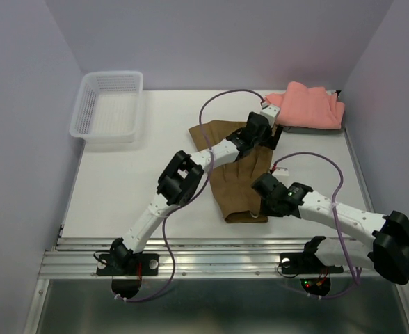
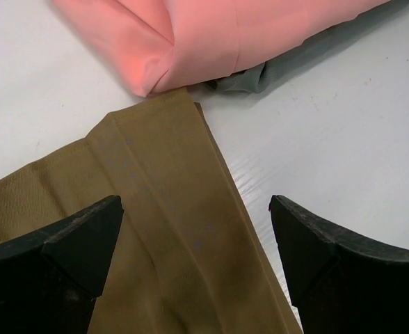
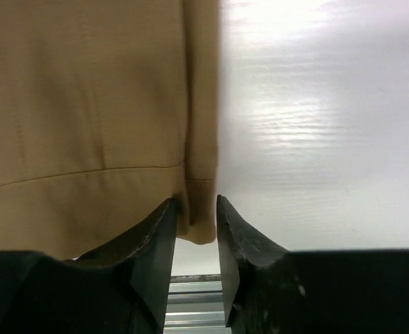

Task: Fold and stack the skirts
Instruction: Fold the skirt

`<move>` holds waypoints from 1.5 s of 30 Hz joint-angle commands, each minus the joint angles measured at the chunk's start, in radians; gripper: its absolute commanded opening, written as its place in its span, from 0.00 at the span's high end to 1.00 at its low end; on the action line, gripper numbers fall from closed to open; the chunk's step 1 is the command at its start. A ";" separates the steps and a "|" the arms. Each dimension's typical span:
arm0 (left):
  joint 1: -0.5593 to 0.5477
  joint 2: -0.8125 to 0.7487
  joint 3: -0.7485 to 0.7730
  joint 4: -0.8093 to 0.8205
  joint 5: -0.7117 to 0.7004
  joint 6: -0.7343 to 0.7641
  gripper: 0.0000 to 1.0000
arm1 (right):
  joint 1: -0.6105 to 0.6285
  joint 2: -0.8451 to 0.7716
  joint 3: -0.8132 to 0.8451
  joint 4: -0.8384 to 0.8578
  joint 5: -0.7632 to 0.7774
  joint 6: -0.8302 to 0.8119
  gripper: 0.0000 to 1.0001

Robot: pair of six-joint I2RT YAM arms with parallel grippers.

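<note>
I can read no text, label, brand or number in any of my three views. The olive-brown skirt (image 1: 243, 182) mid-table, the salmon-pink skirt (image 1: 309, 106) at the far right corner and the white basket (image 1: 77, 118) at the far left corner show me only plain surfaces.

Setting: robotics lab test cell.
Evidence:
- white counter (image 1: 121, 188), boxed in on three sides by plain pale walls (image 1: 23, 104)
- slotted aluminium rail (image 1: 211, 257) nearer than the right hand (image 1: 264, 204)
- two arm bases (image 1: 121, 261) bolted to that rail
- looped purple cables (image 1: 222, 97)
- white mesh basket (image 1: 110, 104), well left of the left hand (image 1: 269, 110)
</note>
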 commanded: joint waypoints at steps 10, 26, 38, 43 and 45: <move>0.000 -0.285 -0.022 0.018 -0.037 0.000 0.01 | -0.001 -0.080 0.150 -0.095 0.097 -0.039 0.00; 0.007 -1.046 -1.137 0.166 0.015 -0.273 0.01 | -0.021 -0.091 0.273 0.135 0.131 -0.159 0.00; 0.003 -1.045 -1.412 0.489 0.598 -0.308 0.01 | -0.105 -0.100 0.055 0.420 -0.453 -0.213 0.00; 0.000 -0.943 -1.417 0.513 0.722 -0.314 0.01 | -0.114 -0.111 -0.034 0.452 -0.411 -0.156 0.00; -0.004 -0.916 -1.418 0.513 0.759 -0.316 0.01 | -0.114 -0.115 -0.090 0.504 -0.423 -0.139 0.00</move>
